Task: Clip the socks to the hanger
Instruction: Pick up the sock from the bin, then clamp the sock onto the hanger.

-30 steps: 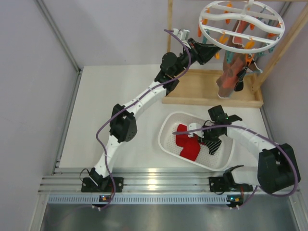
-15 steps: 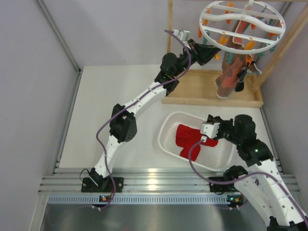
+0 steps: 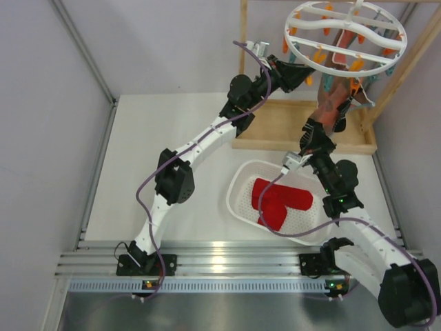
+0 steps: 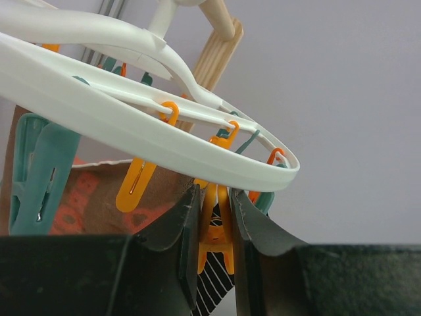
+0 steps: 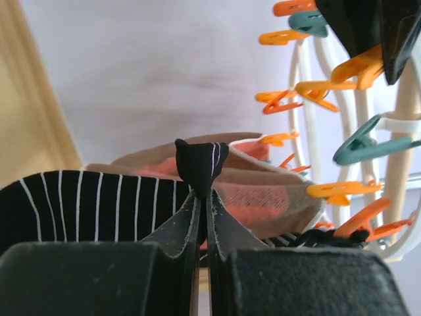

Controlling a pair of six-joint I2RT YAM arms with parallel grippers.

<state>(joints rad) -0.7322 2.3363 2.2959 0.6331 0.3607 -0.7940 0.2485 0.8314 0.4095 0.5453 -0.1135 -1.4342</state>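
The white ring hanger (image 3: 346, 38) hangs at the back right with orange and teal clips. My left gripper (image 3: 301, 74) is at its near-left rim, shut on an orange clip (image 4: 214, 230); a black striped sock (image 4: 214, 284) shows just below that clip. My right gripper (image 3: 314, 136) is raised under the hanger and shut on the folded tip of a black striped sock (image 5: 201, 161), whose body trails left. Two red socks (image 3: 279, 200) lie in the white basket (image 3: 238, 186). Another striped sock (image 3: 342, 122) hangs by the salmon sock (image 3: 327, 110).
The wooden frame (image 3: 293, 131) stands behind the basket, its posts rising on both sides of the hanger. Purple cables run along both arms. Grey walls close in on the left and right. A metal rail crosses the near edge.
My right arm has lifted the black striped sock out of the basket and swung up towards the hanger. The left arm has stayed at the hanger's rim.
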